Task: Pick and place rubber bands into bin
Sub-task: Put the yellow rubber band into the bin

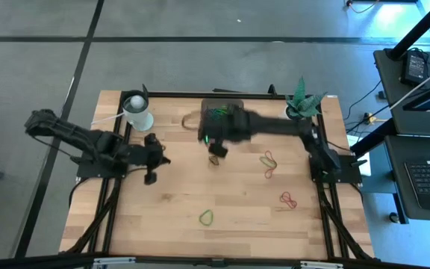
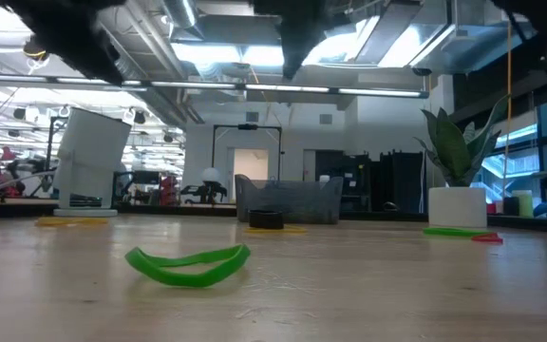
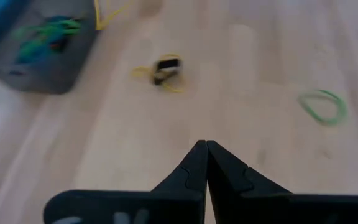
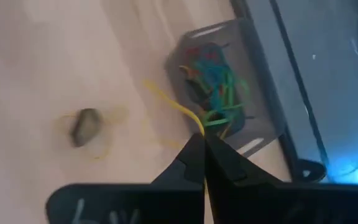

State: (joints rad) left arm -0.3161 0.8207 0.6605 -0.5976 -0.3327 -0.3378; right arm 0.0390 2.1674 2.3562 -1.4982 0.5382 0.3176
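The bin (image 4: 229,87) sat at the far middle of the table (image 1: 170,202), already holding a tangle of coloured rubber bands (image 4: 219,84). My right gripper (image 4: 202,144) hung just beside it, clenched on a yellow band (image 4: 176,106) that trailed from its tips. Loose bands lay on the wood: a green one (image 1: 207,217) near the front and red ones (image 1: 287,199) to the right. My left gripper (image 3: 206,149) was moving, clenched and empty near a white cup (image 1: 137,110).
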